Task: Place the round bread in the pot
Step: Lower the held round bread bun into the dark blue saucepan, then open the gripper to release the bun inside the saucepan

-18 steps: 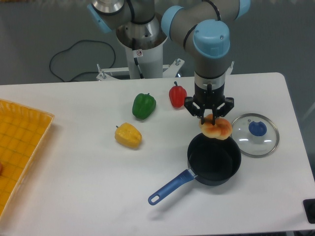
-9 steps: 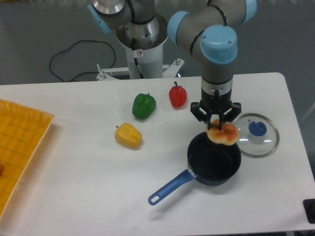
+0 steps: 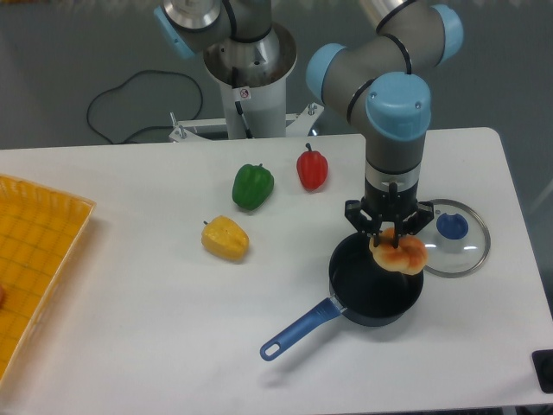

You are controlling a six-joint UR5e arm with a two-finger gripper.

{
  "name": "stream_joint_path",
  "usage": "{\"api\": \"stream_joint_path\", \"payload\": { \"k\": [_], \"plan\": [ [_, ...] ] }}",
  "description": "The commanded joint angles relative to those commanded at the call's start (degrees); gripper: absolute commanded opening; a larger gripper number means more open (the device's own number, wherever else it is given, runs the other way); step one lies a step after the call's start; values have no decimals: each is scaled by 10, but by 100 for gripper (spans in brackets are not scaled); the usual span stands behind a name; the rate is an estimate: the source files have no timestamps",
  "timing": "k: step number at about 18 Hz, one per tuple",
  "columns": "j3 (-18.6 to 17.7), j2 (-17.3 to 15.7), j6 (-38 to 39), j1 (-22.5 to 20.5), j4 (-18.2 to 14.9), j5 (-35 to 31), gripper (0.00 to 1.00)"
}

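The round bread [image 3: 398, 252], golden-orange with paler patches, hangs in the air over the right part of the pot [image 3: 376, 290], its lower edge overlapping the pot's far-right rim in this view; whether it touches the rim cannot be told. The gripper [image 3: 391, 235] points straight down, its dark fingers [image 3: 366, 223] closed around the top of the bread and holding it. The pot is a dark round saucepan standing on the white surface [image 3: 138, 303], its blue handle [image 3: 300, 330] running toward the lower left and ending in a hole. Just to the right of the pot lies a glass lid [image 3: 451, 238] with a blue knob, flat on the surface, its left edge partly hidden behind the gripper and bread. Behind and to the left of the pot stand a red pepper [image 3: 312, 168] and a green pepper [image 3: 252, 186], near each other; a yellow pepper [image 3: 225, 239] lies further forward and left. A yellow tray [image 3: 34, 259] sits at the left edge
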State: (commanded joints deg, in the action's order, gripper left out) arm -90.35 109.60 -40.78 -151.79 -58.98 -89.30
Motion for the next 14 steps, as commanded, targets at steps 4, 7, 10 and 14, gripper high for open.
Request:
{"api": "stream_joint_path", "payload": {
  "k": [4,7,10,14],
  "plan": [
    [-1,11,2,3,19,0,37],
    [-2,13,4,4,20,-1,38],
    [-10,12,0,5,22,-1,74],
    [-28,11,1,30,34,-38,100]
  ]
}}
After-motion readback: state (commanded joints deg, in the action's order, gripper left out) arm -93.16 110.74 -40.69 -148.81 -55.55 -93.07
